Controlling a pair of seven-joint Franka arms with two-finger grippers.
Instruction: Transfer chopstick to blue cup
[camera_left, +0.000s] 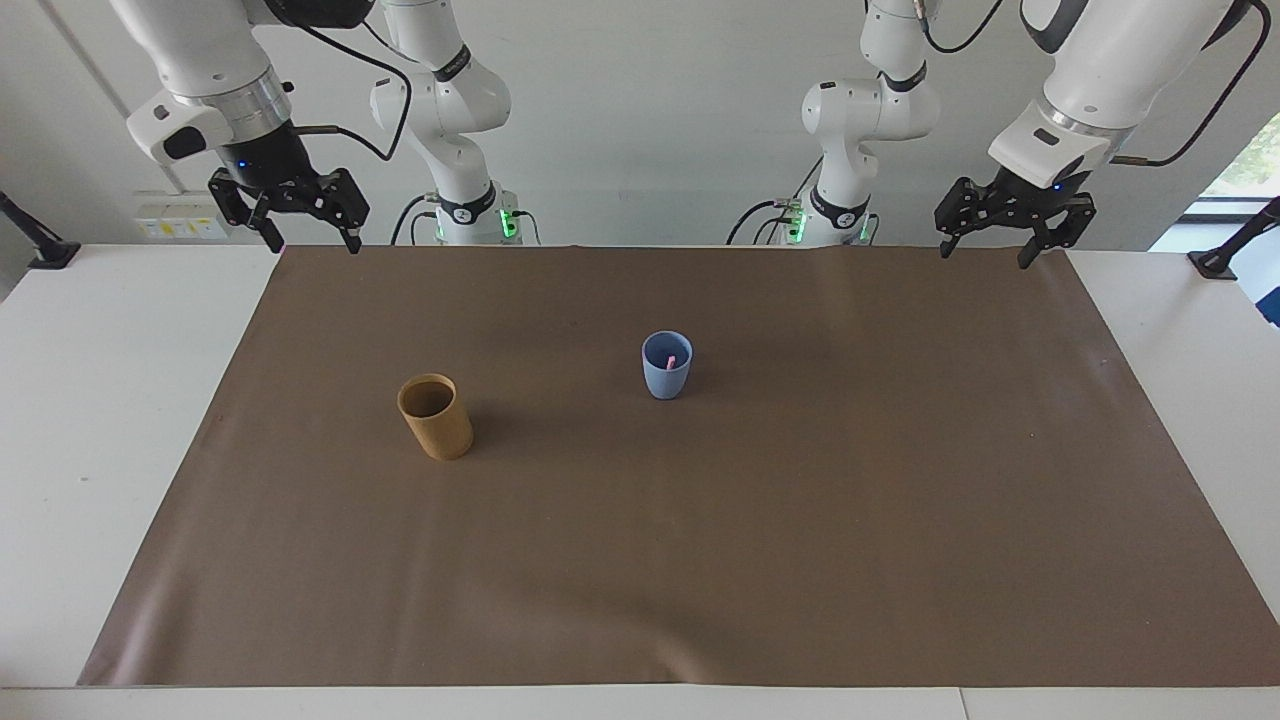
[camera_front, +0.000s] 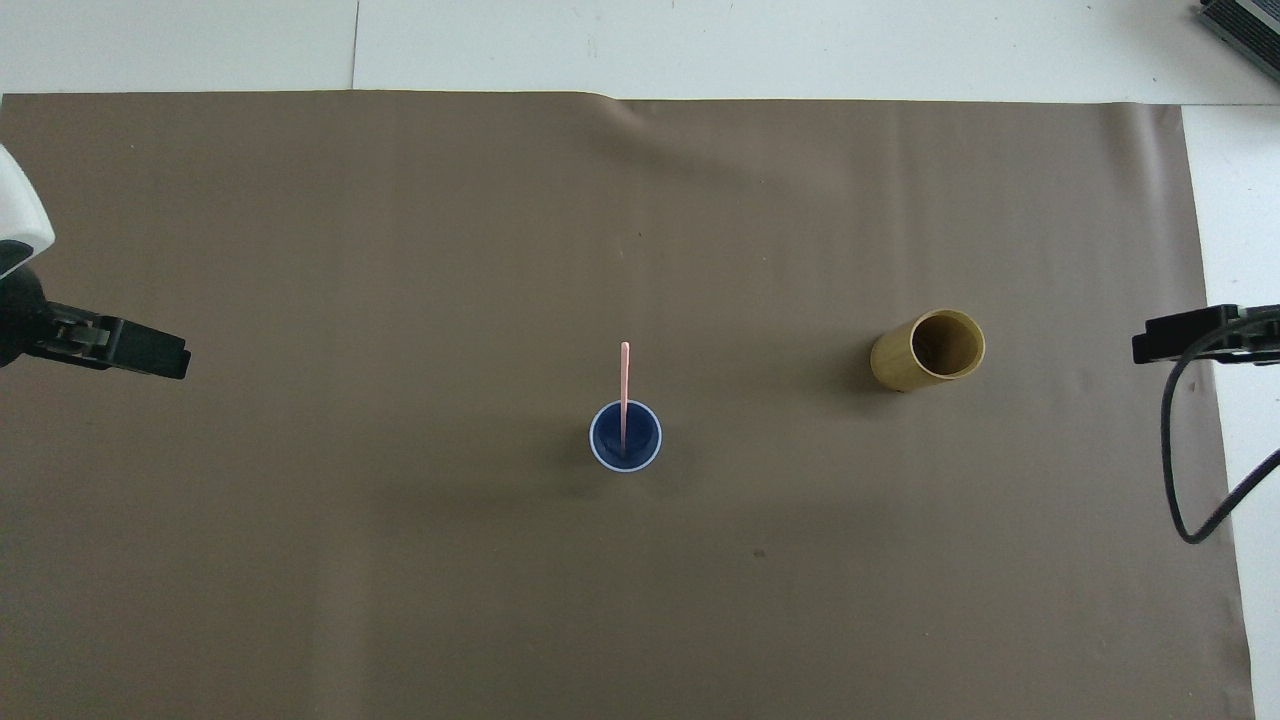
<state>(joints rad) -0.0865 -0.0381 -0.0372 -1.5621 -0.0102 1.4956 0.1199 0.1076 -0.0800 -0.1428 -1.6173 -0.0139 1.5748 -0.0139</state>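
I see one pink chopstick (camera_front: 624, 395) standing in the blue cup (camera_left: 666, 366); tan cup (camera_left: 435, 416) beside it. Both claws, left (camera_left: 990, 247) and right (camera_left: 302, 233), hang open over the mat's (camera_left: 700, 520) sides.

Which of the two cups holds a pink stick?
The blue cup: one pink chopstick stands in it. The tan cup, toward the right arm's end, is empty.

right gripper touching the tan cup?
Apart. In the facing view the right gripper hangs open over the mat's side, brown mat showing between it and the tan cup.
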